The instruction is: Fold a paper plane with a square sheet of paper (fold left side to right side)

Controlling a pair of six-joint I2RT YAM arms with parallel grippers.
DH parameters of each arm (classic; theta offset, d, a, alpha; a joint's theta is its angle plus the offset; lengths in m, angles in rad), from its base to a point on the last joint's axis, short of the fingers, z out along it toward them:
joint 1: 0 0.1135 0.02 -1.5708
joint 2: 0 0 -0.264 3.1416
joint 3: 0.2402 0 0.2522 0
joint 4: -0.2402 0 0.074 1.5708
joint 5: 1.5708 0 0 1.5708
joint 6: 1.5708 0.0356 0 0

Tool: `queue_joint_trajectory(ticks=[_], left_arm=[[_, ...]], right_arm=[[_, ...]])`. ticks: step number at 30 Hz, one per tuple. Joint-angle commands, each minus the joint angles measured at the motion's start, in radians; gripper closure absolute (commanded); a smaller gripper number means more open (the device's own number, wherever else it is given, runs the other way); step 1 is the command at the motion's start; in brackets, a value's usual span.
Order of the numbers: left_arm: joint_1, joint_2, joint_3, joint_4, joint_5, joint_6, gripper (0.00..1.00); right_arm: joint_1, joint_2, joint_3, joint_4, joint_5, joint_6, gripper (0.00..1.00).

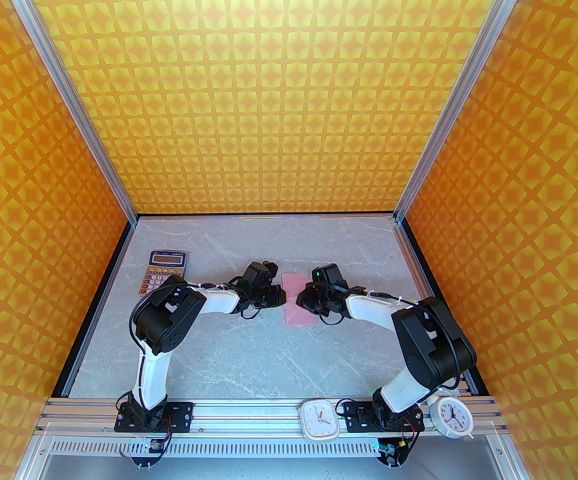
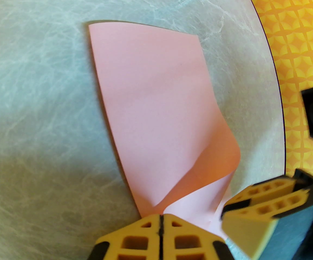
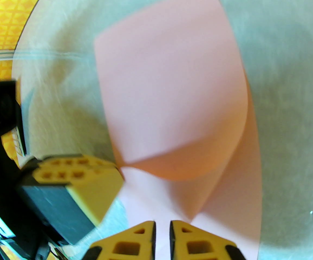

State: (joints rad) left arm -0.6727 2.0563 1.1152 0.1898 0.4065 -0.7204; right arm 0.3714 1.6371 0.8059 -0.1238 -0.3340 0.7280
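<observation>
- Where the marble-patterned table [image 1: 249, 348] reaches its far left corner, an orange-keyed calculator [image 1: 168, 271] lies flat, close to the left arm.
- The left gripper [image 1: 280, 295] is low at the left edge of the paper. In the left wrist view its jaws are pressed together, tips against the paper's edge; I cannot tell whether any paper is caught between them.
- The square sheet of paper [image 2: 151, 104] lies near the table's middle, between the two grippers. Most of it is flat, but one flap beside the grippers is lifted and curled over.
- The right gripper [image 3: 162, 230] is over the sheet's right part, close to the left gripper. Its jaws are parted by a narrow slit and hold nothing.
- A square white clock [image 1: 319, 419] and a round white clock [image 1: 450, 416] rest on the near rail.
</observation>
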Motion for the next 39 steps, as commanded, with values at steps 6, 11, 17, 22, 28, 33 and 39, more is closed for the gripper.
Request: queue_joint_trajectory(ticks=[6, 11, 17, 22, 28, 33, 39], left_arm=[[0.007, 0.019, 0.026, -0.011, -0.014, 0.018, 0.95], [0.008, 0.021, 0.029, -0.014, -0.014, 0.018, 0.95], [0.008, 0.024, 0.032, -0.016, -0.014, 0.020, 0.94], [0.007, 0.027, 0.037, -0.017, -0.014, 0.019, 0.92], [0.039, -0.024, 0.028, -0.041, -0.014, 0.023, 0.75], [0.055, -0.130, 0.009, -0.105, -0.031, 0.052, 0.71], [0.005, -0.151, -0.004, -0.099, 0.029, 0.005, 0.82]], right_arm=[[-0.008, 0.107, 0.107, -0.026, 0.014, -0.031, 0.84], [-0.022, 0.134, 0.094, -0.037, 0.039, -0.038, 0.85], [-0.044, 0.114, 0.030, -0.053, 0.091, -0.047, 0.86], [-0.046, 0.117, -0.009, -0.037, 0.090, -0.044, 0.86], [-0.046, 0.116, -0.027, -0.020, 0.084, -0.039, 0.86], [-0.045, 0.113, -0.034, -0.016, 0.081, -0.040, 0.87], [-0.046, 0.111, -0.040, -0.004, 0.075, -0.033, 0.86]])
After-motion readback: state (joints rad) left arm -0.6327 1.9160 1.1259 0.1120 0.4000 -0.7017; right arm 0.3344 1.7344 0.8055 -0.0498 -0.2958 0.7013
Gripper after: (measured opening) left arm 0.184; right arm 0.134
